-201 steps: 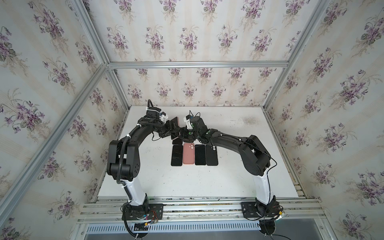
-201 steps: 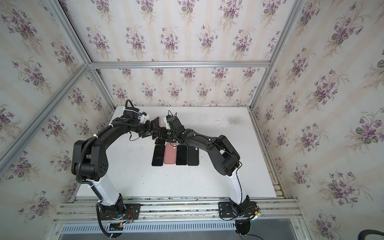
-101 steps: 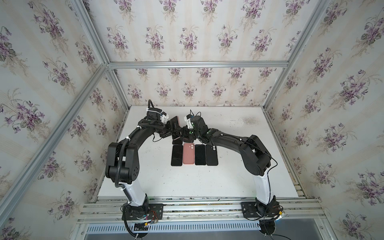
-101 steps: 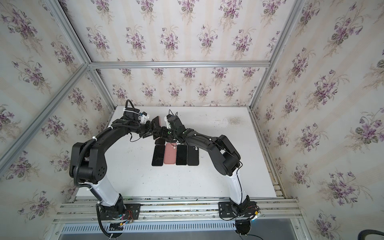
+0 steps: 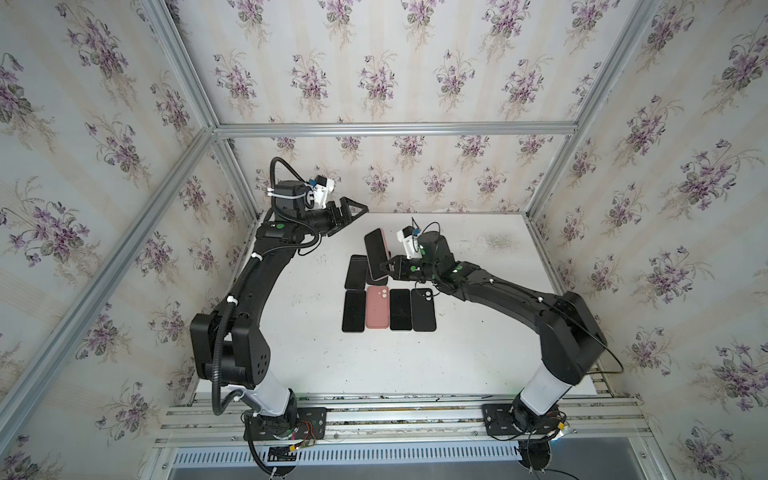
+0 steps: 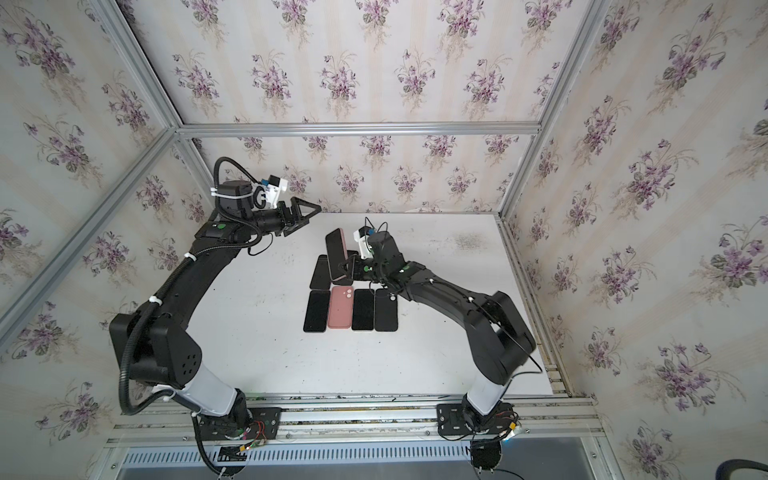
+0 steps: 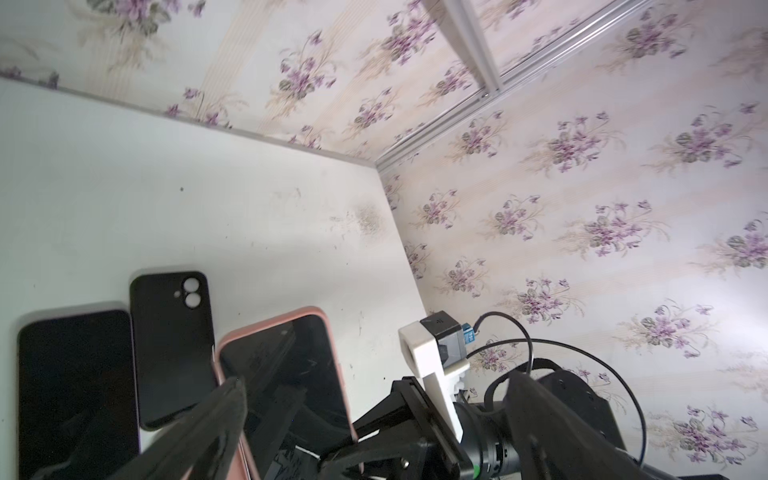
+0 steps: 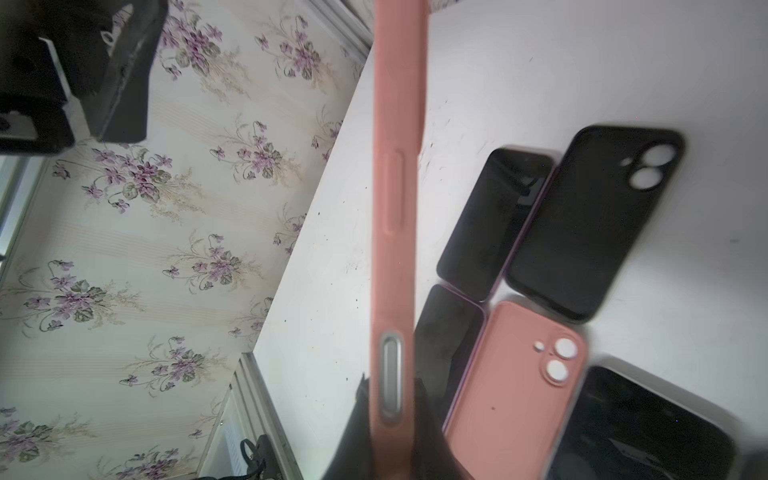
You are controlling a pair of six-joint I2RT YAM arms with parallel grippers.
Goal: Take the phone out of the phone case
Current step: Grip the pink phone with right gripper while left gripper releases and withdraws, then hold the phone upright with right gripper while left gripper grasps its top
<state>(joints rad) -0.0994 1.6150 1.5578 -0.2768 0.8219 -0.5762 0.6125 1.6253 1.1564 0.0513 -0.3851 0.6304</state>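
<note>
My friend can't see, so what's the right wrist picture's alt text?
The right gripper pinches a pink-cased phone edge-on between its fingers. Beyond it, a black case, a pink case and dark phones lie on the white table.

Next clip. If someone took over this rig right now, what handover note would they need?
Left claw: open, empty, raised near the back-left corner, clear of everything.
Right claw: shut on the cased phone, gripped near one end and held tilted above the table.
Done: cased phone picked up.
Left: the phone is still inside its case. It probably needs the left claw to come in and help push it out.
Also on the table: loose pink case, black case and several phones.
</note>
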